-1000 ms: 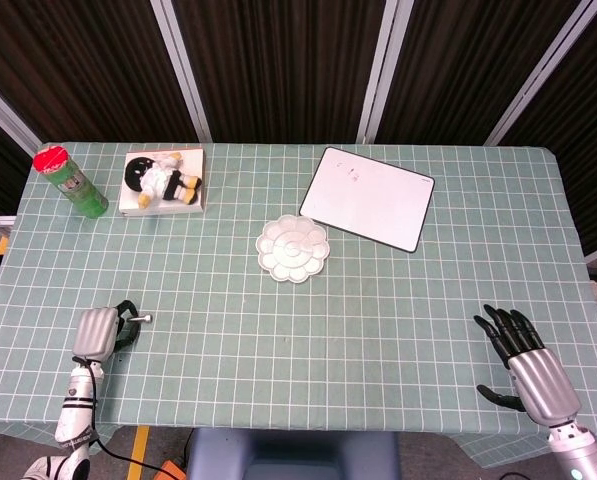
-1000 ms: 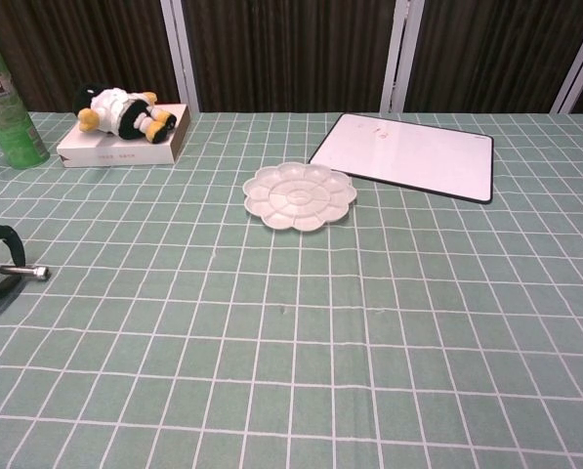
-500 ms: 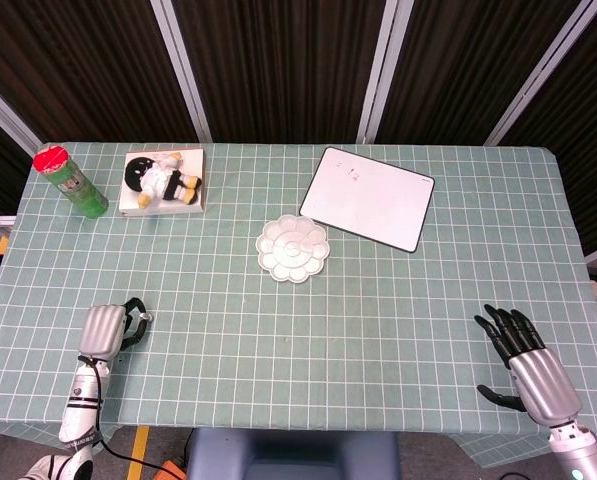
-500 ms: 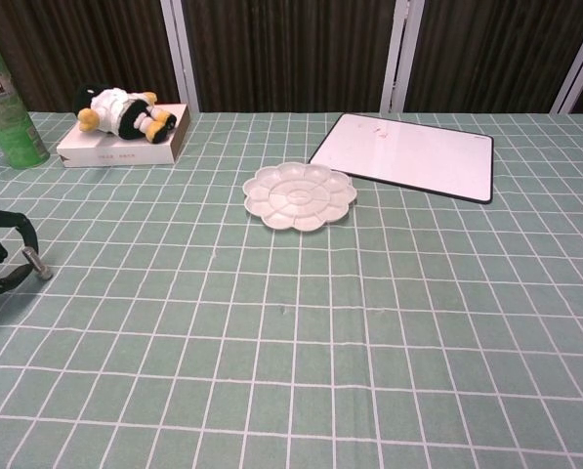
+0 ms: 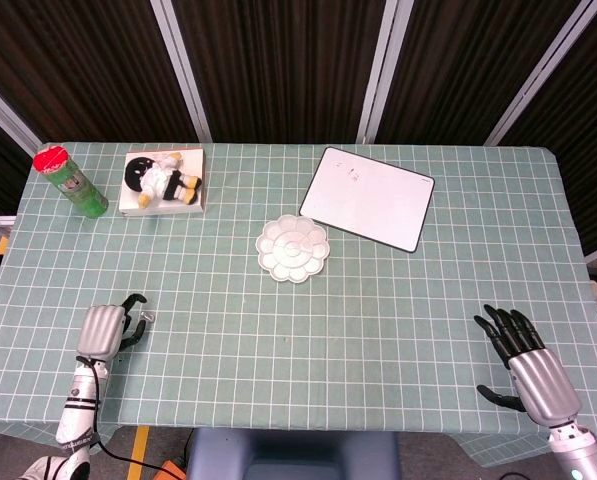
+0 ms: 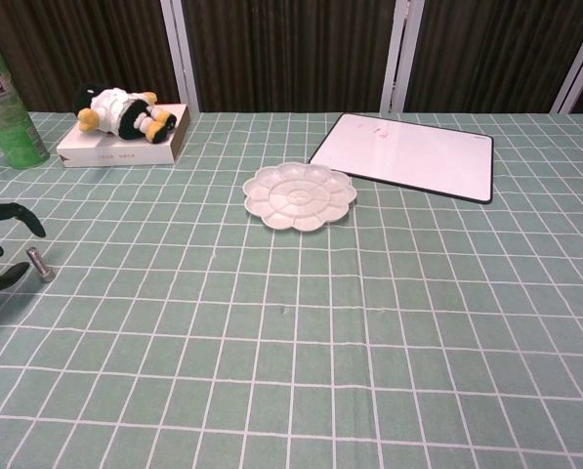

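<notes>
Now left hand [image 5: 103, 330] sits at the table's 8 o'clock corner, fingers spread and released, holding nothing; small metal bolt [image 6: 40, 265] stands upright on the cloth just beside the fingertips [image 6: 18, 213], not gripped as far as chest view shows. Right hand [image 5: 526, 362] at 4 o'clock, fingers apart, empty, palm down near the table edge. Paint palette [image 5: 292, 247] mid-table; whiteboard [image 5: 367, 196] at its 1 o'clock. Plush toy [image 5: 163, 178] on a white box [image 6: 120, 149] at 10 o'clock, green can [image 5: 70, 180] just left of it. Green checked tablecloth [image 5: 378, 320].
</notes>
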